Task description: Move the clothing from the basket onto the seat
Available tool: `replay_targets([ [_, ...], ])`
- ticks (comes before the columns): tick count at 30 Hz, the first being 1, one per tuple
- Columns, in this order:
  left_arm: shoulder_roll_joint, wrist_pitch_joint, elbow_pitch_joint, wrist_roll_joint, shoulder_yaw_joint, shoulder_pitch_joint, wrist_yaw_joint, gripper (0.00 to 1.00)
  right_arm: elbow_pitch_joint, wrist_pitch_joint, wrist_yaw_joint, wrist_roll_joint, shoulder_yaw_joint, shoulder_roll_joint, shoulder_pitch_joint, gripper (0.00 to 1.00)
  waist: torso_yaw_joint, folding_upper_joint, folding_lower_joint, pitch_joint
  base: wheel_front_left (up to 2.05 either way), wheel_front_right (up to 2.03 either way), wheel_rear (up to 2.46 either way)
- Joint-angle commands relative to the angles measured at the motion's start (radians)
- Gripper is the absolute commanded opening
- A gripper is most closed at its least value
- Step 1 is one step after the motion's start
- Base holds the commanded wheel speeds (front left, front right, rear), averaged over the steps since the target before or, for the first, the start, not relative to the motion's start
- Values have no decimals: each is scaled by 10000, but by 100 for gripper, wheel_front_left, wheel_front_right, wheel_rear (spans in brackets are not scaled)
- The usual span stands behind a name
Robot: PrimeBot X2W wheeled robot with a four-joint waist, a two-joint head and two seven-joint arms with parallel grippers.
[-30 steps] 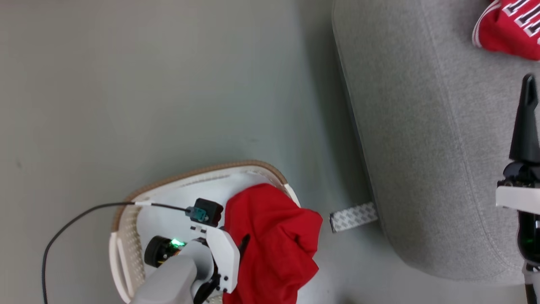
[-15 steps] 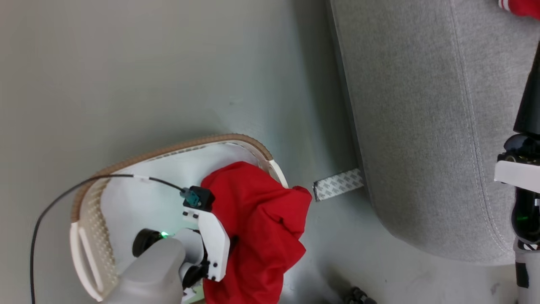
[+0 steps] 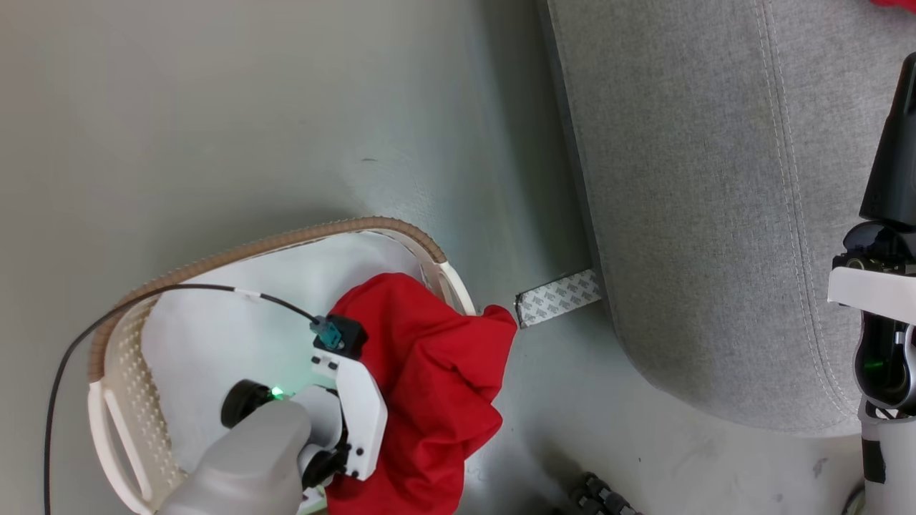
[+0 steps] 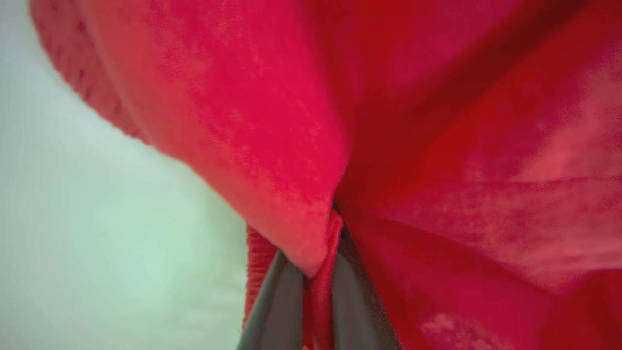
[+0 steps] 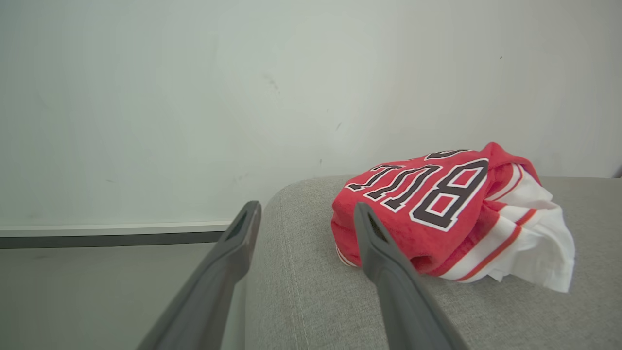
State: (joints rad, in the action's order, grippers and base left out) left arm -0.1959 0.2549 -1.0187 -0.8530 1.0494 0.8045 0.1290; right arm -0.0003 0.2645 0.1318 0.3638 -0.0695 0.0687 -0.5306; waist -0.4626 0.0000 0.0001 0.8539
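A living-room-like space: a large grey fabric sofa (image 3: 701, 214) on a smooth pale floor (image 3: 215, 107); a white laundry basket (image 3: 286, 243) on the floor nearby; a bare pale wall (image 5: 194, 97) with a dark skirting strip (image 5: 112, 239) beyond the sofa.

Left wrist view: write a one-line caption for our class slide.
The left gripper shut on a fold of the red garment.

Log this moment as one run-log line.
left gripper: shut on plain red garment at basket | right gripper: open over sofa | lettered jersey: on sofa
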Motion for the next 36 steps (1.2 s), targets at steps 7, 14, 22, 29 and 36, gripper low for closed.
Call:
replay_targets([
  [7, -71, -451, 66, -531, 649, 171, 24, 0, 135, -2, -22, -73, -25, -34, -106, 100, 131, 0, -1, -333, 0, 0, 0],
  [14, 110, -917, 252, -1124, 1194, -110, 24, 0, 179, -4, -22, -138, -175, 220, 99, 100, 359, 0, -1, -1189, 0, 0, 0],
  [22, 380, -1687, 595, -1919, 1734, -517, 24, 0, 313, -4, -22, -246, -283, 640, 606, 100, 929, 0, -1, -2610, 0, 0, 0],
  [29, 636, -2514, 934, -2396, 2052, -1003, 24, 0, 549, -4, -22, -285, -236, 1100, 1167, 100, 1550, 0, -1, -4161, 0, 0, 0],
  [36, 827, -3875, 1271, -2581, 2196, -1354, 24, 0, 875, -4, -22, -260, -38, 1430, 1776, 100, 2139, 0, -1, -5639, 0, 0, 0],
])
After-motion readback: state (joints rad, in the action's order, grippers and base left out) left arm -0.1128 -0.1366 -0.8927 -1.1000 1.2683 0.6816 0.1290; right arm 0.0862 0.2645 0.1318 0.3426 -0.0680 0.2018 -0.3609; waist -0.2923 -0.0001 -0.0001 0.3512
